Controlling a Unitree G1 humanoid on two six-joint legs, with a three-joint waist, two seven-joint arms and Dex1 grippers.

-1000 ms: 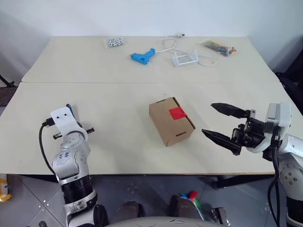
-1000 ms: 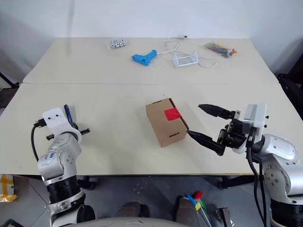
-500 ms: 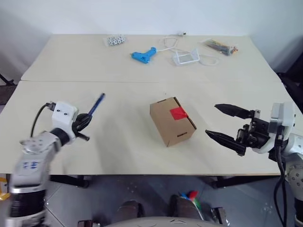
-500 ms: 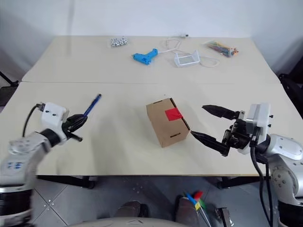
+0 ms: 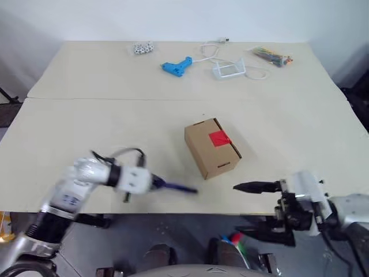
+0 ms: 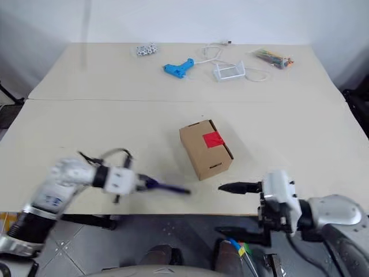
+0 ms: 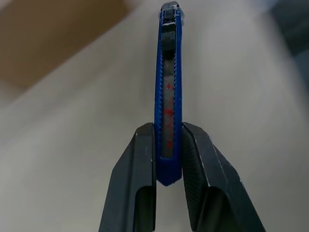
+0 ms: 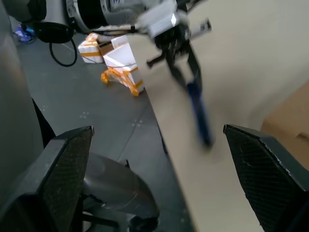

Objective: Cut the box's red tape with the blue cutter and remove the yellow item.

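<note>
The left gripper (image 7: 169, 159) is clamping the slim dark-blue pen-like cutter (image 7: 168, 92), its tip blurring toward the brown cardboard box (image 5: 211, 147); the right gripper (image 5: 256, 210) is gaping wide.

The blue cutter (image 5: 176, 187) is smeared by motion beside the box (image 5: 212, 147), whose closed flaps hide its contents.

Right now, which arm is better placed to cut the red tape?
Left. Its claw is shut on the cutter, aimed toward the box; the right claw is open, empty, at the table's near edge.
</note>
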